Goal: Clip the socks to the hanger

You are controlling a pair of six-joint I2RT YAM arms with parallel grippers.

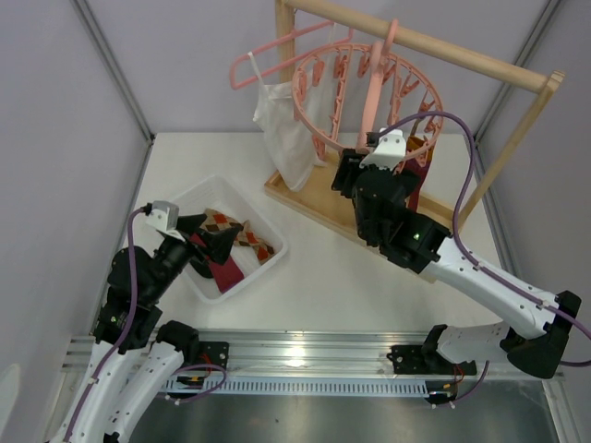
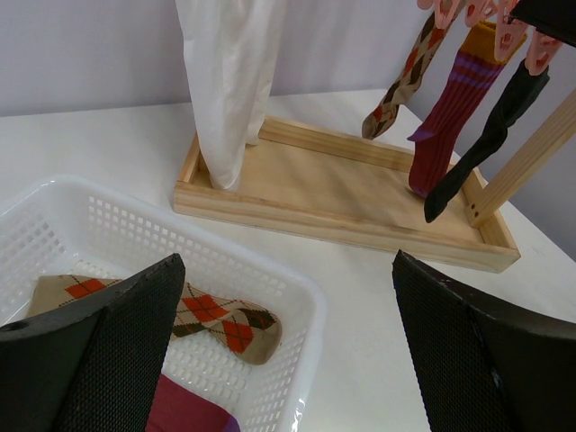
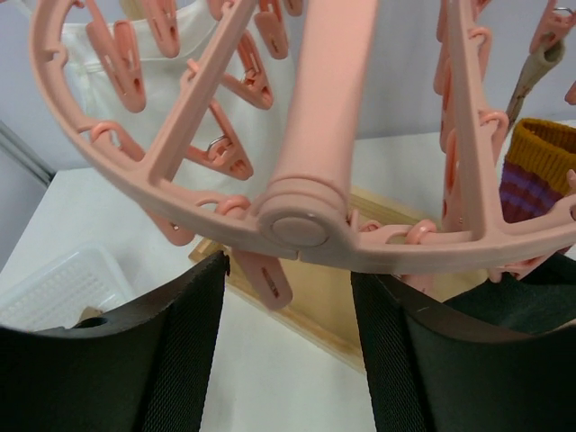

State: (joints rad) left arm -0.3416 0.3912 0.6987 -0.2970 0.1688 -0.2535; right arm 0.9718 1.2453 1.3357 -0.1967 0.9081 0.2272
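The hanger (image 1: pixel 365 88) hangs from a wooden rail, and its hub (image 3: pixel 301 220) fills the right wrist view. My right gripper (image 1: pixel 349 166) is raised to its lower rim; it (image 3: pixel 288 297) is open, with a dangling pink clip (image 3: pixel 270 279) between its fingers, and I see no contact. An argyle sock (image 2: pixel 405 76), a maroon and purple striped sock (image 2: pixel 450 117) and a black sock (image 2: pixel 490 135) are clipped to the hanger. My left gripper (image 1: pixel 217 240) hovers wide open (image 2: pixel 286 270) over the white basket (image 2: pixel 270 270), which holds an argyle sock (image 2: pixel 211 315) and a maroon sock (image 2: pixel 180 409).
A white camisole (image 2: pixel 229 81) on a thin pink coat hanger (image 1: pixel 268 60) hangs at the rail's left end. The rail's wooden base tray (image 2: pixel 342 193) lies behind the basket (image 1: pixel 263 217). Its slanted wooden post (image 1: pixel 512 148) stands at the right.
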